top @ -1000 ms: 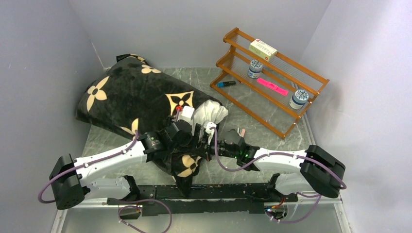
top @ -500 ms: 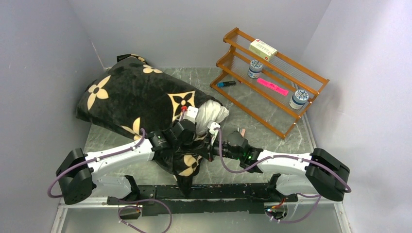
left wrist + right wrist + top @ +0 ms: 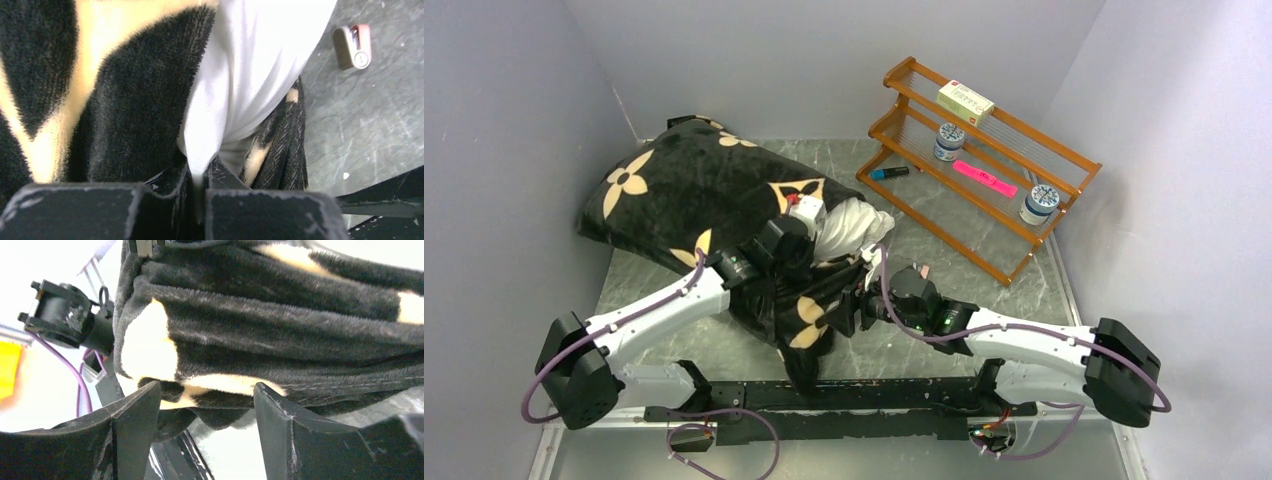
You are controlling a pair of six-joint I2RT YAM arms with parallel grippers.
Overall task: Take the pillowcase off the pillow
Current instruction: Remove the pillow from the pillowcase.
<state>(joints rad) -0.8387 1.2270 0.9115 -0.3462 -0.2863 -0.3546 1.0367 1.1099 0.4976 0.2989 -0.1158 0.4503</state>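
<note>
The black pillowcase (image 3: 694,200) with tan flowers covers most of the pillow (image 3: 852,222); only a white corner sticks out at its open end. My left gripper (image 3: 816,225) is at that corner. In the left wrist view it (image 3: 202,175) is shut on a pinch of white pillow (image 3: 260,65) fabric, with black pillowcase (image 3: 125,100) plush beside it. My right gripper (image 3: 844,308) stands open just right of the loose pillowcase flap hanging toward the table's front. In the right wrist view its jaws (image 3: 207,390) stand wide apart, with the pillowcase (image 3: 275,325) folds just beyond the tips and nothing pinched.
A wooden two-tier rack (image 3: 984,215) stands at the back right, holding a box (image 3: 965,101), two jars (image 3: 948,140) and a pink marker (image 3: 984,177). A blue marker (image 3: 890,173) lies beside it. A small brown object (image 3: 921,272) lies on the table near the right arm. Walls close in on three sides.
My left gripper has shut on the pillow's white corner. My right gripper has opened and let go of the pillowcase flap, and its arm has shifted slightly right. The pillow end shifted slightly back.
</note>
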